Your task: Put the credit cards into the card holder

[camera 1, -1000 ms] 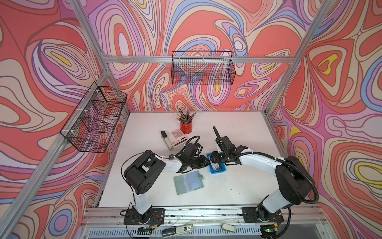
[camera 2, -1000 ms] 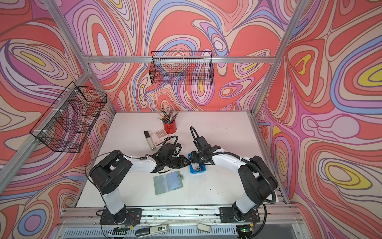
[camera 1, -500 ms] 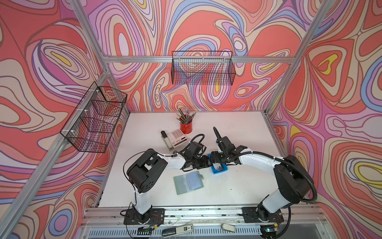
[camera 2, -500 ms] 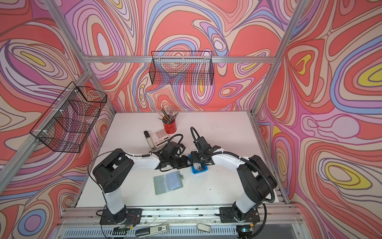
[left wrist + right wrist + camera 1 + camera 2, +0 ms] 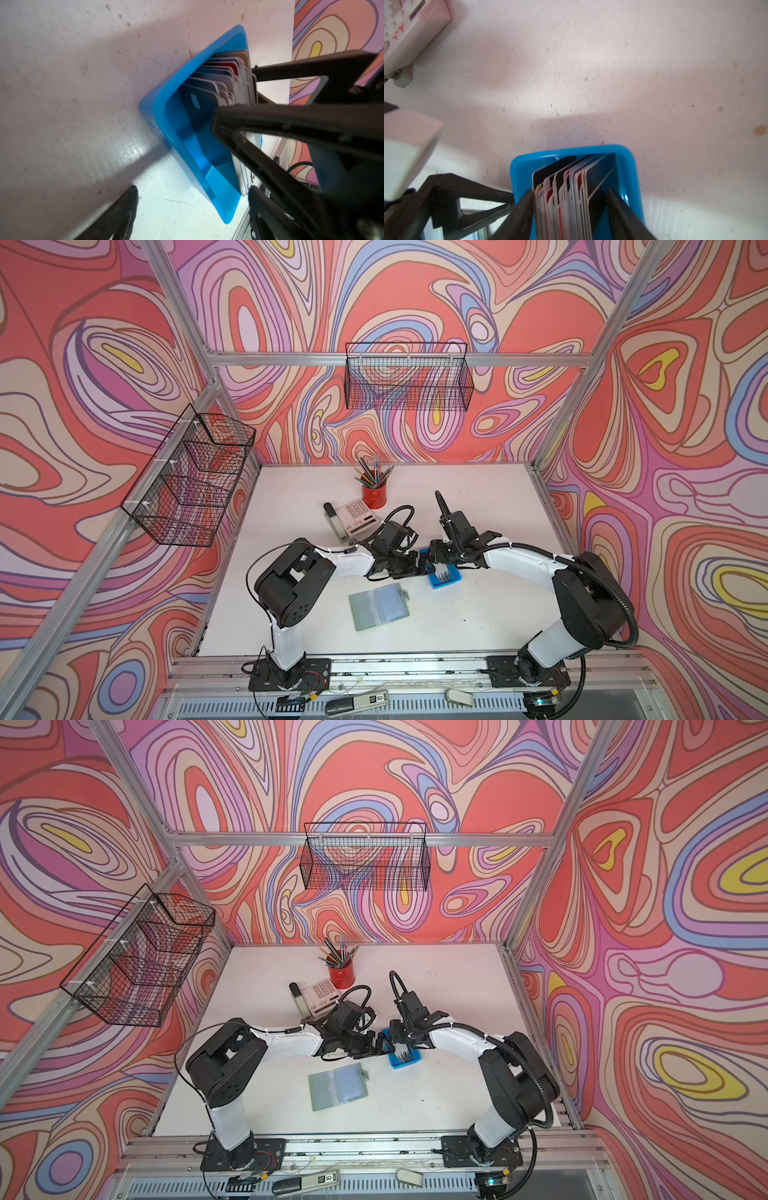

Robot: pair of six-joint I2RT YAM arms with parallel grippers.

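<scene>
Right wrist view: the right gripper hangs over the blue tray, its jaws set apart on either side of the credit cards. The cards stand on edge in a packed row inside the tray. One finger touches the outermost card and the other sits just beside the dark card at the opposite end of the row; I cannot tell whether the row is being squeezed. In the left wrist view the left gripper is spread wide and holds nothing, its fingertips flanking one end of the tray. In both top views the two grippers meet at the tray, near the middle of the white table. The card holder lies opened flat on the table near the tray, on the side toward the arm bases, clear sleeves up, apart from both grippers
</scene>
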